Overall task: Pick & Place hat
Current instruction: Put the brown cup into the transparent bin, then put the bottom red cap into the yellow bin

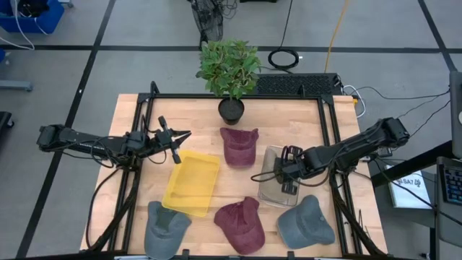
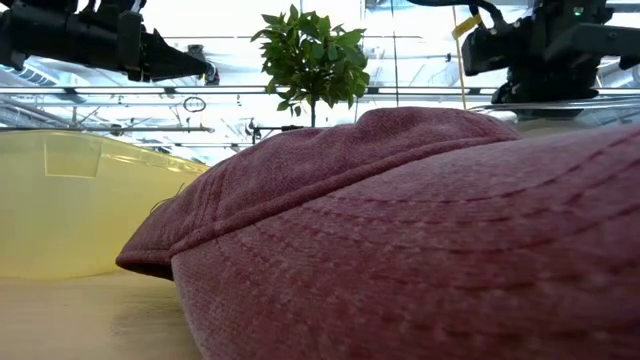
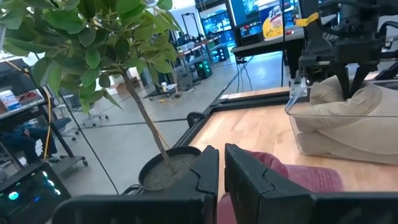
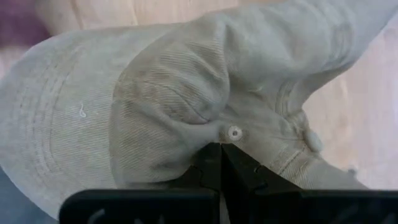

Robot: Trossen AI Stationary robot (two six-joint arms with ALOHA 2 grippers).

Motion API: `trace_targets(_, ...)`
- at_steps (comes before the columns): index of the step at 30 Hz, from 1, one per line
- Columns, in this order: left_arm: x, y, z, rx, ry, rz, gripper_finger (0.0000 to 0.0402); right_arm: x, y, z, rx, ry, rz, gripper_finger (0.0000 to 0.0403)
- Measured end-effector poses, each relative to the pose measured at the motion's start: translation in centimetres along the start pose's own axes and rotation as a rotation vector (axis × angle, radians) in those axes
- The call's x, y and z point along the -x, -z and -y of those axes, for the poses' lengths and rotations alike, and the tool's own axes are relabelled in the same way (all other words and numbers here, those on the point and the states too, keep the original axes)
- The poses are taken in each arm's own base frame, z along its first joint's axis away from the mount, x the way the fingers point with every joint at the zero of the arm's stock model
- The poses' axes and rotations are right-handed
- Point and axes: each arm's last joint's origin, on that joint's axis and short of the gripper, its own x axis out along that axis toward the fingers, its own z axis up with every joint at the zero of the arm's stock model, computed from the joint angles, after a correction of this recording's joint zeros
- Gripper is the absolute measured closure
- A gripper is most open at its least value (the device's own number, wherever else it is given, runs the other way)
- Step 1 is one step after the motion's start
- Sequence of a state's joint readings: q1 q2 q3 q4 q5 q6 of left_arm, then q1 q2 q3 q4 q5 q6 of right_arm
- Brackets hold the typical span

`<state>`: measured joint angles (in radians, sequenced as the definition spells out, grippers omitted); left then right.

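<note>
Hat, beige, lies in the clear bin directly beneath the right gripper, whose fingers are pressed together on its crown; left gripper, closed, waits well apart.

You've got grey floor all round the table, crossed by dark tape lines. Wooden tabletop sits in a black frame. Blue bin at 10 o'clock in the high view. Coiled black cable on the floor at 1 o'clock, orange cord running past it. Black keyboard at the table's far edge, about 1 o'clock. Screen and labelled box at 3 o'clock. Low view: bright ceiling light, washed out. Left wrist view shows you lit monitors at the back, benches, and a seated person's legs at 9 o'clock.
</note>
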<state>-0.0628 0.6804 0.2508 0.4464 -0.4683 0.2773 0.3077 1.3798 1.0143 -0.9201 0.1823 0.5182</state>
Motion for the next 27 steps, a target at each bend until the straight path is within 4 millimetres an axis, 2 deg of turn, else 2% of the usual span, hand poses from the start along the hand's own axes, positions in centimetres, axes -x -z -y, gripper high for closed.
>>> trace_targets(4,0.0,0.0,0.0,0.028,0.0,0.001,0.0366,1.2,-0.7,0.0,0.05,0.005,0.054,0.0403)
trace_targets(11,0.0,0.1,0.0,0.07,0.002,-0.008,0.0366,5.4,-2.4,-0.1,0.093,-0.032,0.211,0.0403)
trace_targets(15,0.0,0.1,0.0,0.072,0.003,-0.009,0.0366,7.6,-3.5,-0.1,0.146,-0.025,0.326,0.0403)
trace_targets(20,0.0,0.2,0.1,0.065,0.006,-0.023,0.0366,9.6,-5.6,-1.0,0.161,-0.143,0.548,0.0403)
trace_targets(23,0.0,0.3,0.1,0.063,0.007,-0.029,0.0366,9.8,-6.8,-2.0,0.22,-0.268,0.638,0.0403)
trace_targets(27,0.0,0.3,0.1,0.083,0.007,-0.03,0.0366,8.2,-7.8,-3.9,0.313,-0.306,0.65,0.0403)
